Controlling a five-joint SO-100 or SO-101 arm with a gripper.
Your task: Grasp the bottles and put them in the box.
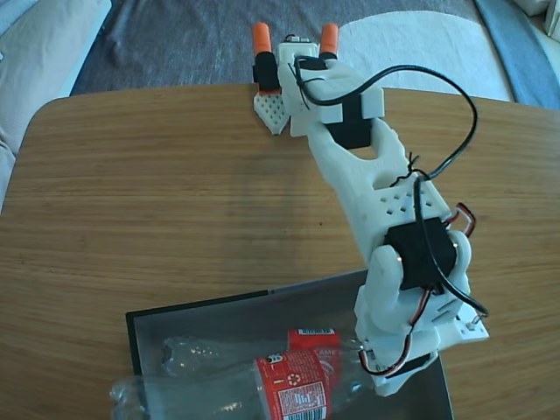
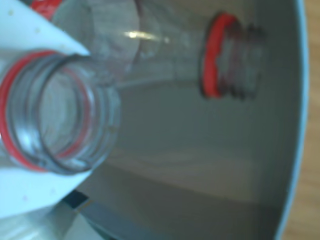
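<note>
Wrist view: gripper [image 2: 35, 120] pinching one of two bottles [image 2: 220, 55]; one box [image 2: 200, 165]

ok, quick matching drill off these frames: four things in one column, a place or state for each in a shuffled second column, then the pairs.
Things:
1. held bottle
2. other bottle
3. box
4. table

Place or state:
A. bare wood grain, carries the arm's base
B. lies on the grey floor, clear of the fingers
C. black walls, grey inside, at the near table edge
D. open neck sits between the white fingers of the gripper

Pairs: 1-D, 2-B, 3-C, 4-A
</note>
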